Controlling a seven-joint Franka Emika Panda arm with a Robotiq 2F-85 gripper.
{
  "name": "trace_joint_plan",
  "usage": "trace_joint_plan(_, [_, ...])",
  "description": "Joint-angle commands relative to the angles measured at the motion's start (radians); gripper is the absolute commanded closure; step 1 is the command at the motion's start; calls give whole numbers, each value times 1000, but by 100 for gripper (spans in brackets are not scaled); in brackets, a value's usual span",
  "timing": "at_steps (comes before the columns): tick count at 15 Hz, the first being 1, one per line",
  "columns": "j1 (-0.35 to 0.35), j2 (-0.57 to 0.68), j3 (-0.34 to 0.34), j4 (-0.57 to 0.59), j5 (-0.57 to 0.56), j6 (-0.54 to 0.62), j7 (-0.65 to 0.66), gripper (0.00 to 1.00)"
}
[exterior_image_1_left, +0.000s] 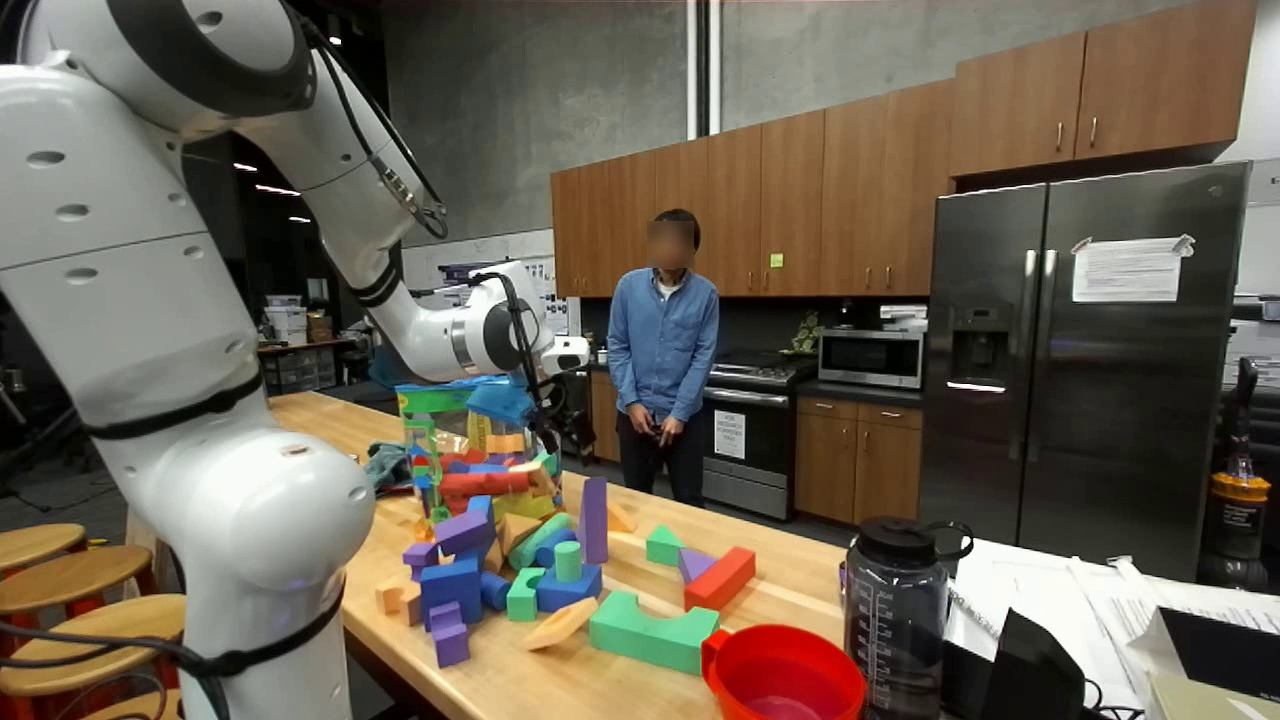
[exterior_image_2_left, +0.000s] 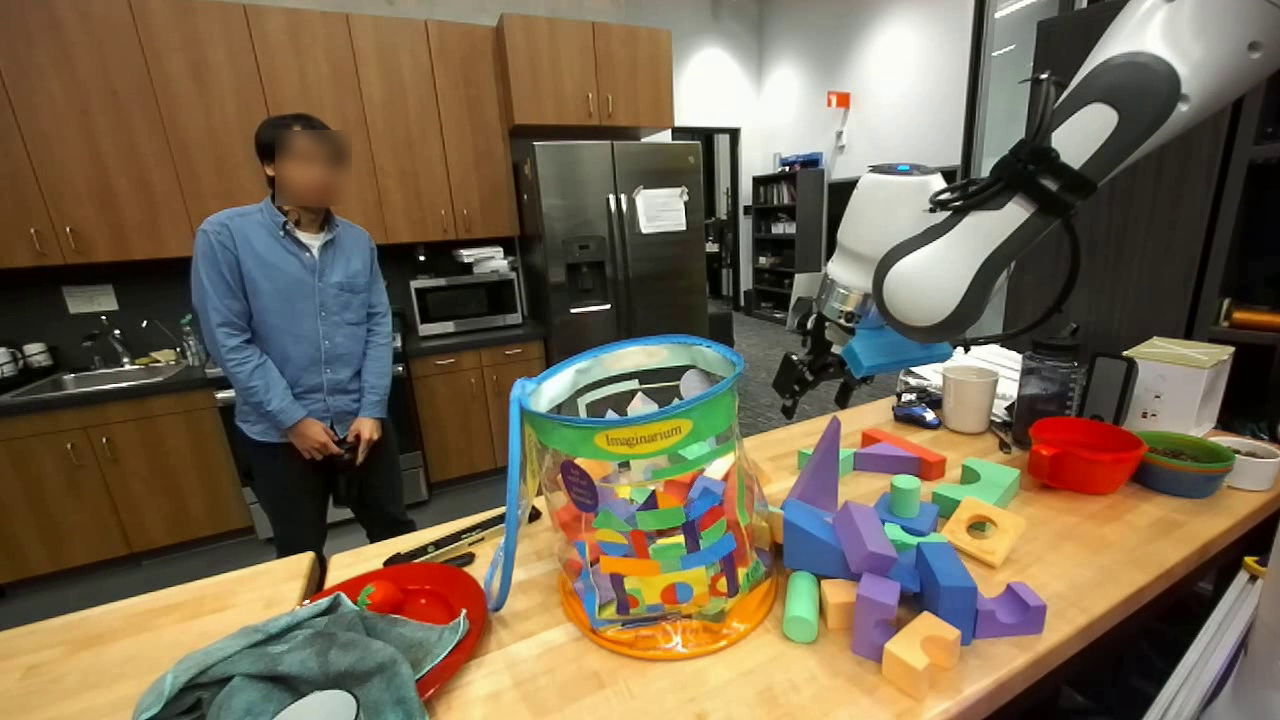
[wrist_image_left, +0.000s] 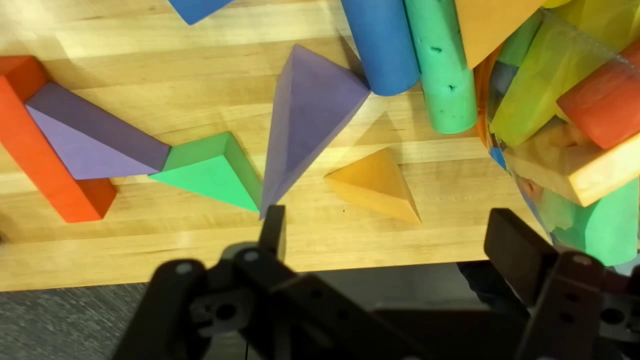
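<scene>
Parted fingers (wrist_image_left: 520, 252) hover near an orange wedge (wrist_image_left: 376, 186).

It was a kitchen corner in a lab-like workspace; brown wood-fronted cabinets (exterior_image_1_left: 790, 200), a two-door stainless-steel fridge (exterior_image_1_left: 1085, 370), a silver rectangular microwave (exterior_image_1_left: 870, 358) and a grey metal sink (exterior_image_2_left: 110, 378) marked the kitchen; a white jointed robot arm (exterior_image_1_left: 150, 330) at a pale wooden bench (exterior_image_1_left: 790, 580), the lab.

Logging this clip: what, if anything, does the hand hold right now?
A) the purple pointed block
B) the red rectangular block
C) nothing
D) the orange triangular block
C: in the wrist view the jaws of the hand stand wide apart with no block gripped, and the orange triangular block lies on the wooden tabletop.
</scene>
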Motion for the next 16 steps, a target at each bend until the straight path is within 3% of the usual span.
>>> trace_joint_plan(1, [-5,-2,5,0,9,-2,-8,0])
trace_joint_plan(11, [89,-12,-9,8,151,-119,-40,0])
trace_joint_plan(16, [87,-15,-26,-32,222,-202,-7,0])
